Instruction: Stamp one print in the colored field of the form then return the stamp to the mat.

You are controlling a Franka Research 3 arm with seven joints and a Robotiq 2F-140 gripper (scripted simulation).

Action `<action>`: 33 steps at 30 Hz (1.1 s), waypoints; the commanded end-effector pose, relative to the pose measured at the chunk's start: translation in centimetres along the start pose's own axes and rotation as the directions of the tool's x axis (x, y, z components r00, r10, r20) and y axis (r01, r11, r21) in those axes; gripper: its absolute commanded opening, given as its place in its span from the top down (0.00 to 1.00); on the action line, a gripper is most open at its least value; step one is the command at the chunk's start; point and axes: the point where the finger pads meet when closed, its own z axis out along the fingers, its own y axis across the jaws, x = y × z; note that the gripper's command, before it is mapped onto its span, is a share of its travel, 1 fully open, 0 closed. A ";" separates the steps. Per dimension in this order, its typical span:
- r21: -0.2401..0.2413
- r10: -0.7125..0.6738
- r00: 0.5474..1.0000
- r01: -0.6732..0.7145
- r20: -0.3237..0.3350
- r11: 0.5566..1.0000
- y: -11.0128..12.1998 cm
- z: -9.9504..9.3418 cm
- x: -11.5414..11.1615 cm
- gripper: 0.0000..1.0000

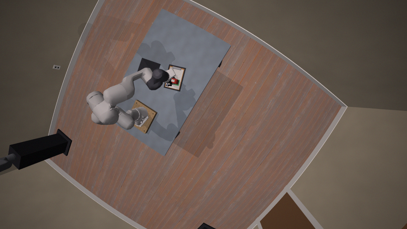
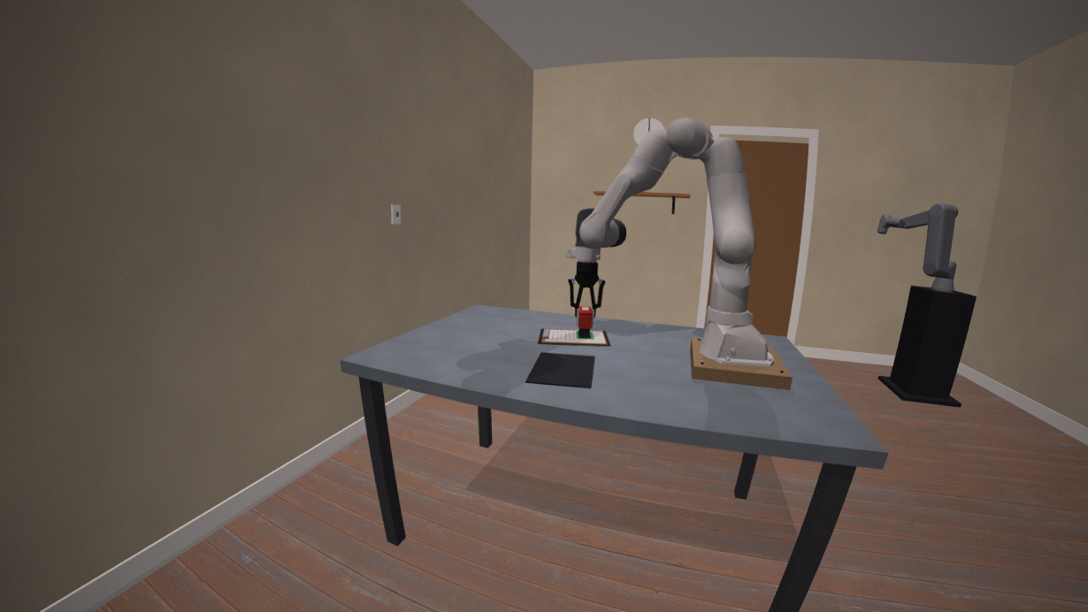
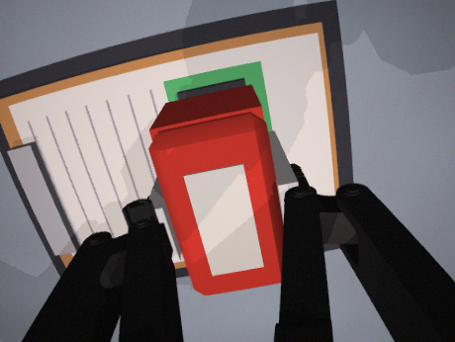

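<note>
My gripper (image 3: 224, 163) (image 2: 586, 307) (image 1: 171, 81) is shut on the red stamp (image 3: 220, 207) (image 2: 585, 317) (image 1: 175, 81), fingers on its two long sides. The stamp stands upright over the green field (image 3: 178, 87) (image 2: 587, 333) of the form (image 3: 86, 134) (image 2: 559, 335) (image 1: 178, 74), which lies on a clipboard. Its dark base covers most of the field; a green band shows at the right and the far side. Whether the base touches the paper is hidden. The black mat (image 2: 561, 370) (image 1: 145, 64) lies empty in front of the form, half under my arm in the overhead view.
My arm's base sits on a wooden plate (image 2: 741, 372) (image 1: 149, 114) at the right of the grey table (image 2: 654, 410) (image 1: 185, 42). A second small arm on a black pedestal (image 2: 930, 346) stands on the floor at the far right.
</note>
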 end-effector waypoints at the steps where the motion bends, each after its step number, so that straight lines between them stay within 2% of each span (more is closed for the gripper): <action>1: 0.000 0.004 1.000 -0.004 -0.002 1.000 0.0 -0.2 0.1 0.82; 4: 0.000 0.004 1.000 -0.004 -0.002 1.000 0.0 -0.4 0.1 0.82; 9: 0.000 0.004 1.000 -0.004 -0.002 1.000 0.2 -3.4 0.1 0.82; 11: 0.000 0.004 1.000 -0.004 -0.002 1.000 0.2 -4.0 0.1 0.82; 21: 0.000 0.005 1.000 -0.005 -0.002 1.000 0.2 -4.1 0.0 0.82; 22: 0.000 0.011 1.000 -0.011 -0.001 1.000 -0.2 -4.0 -0.6 0.82; 23: 0.000 0.024 1.000 -0.024 -0.001 1.000 -1.0 -4.0 -2.0 0.82; 25: -0.001 0.075 0.997 -0.075 0.000 0.997 -3.5 -3.9 -7.1 0.82; 27: -0.001 0.146 0.989 -0.146 0.001 0.989 -4.2 -3.9 -10.3 0.82; 30: -0.001 0.245 0.970 -0.245 -0.001 0.970 -5.0 -3.7 -16.5 0.82; 33: 0.000 0.247 0.969 -0.247 0.006 0.969 -5.5 -3.6 -22.8 0.82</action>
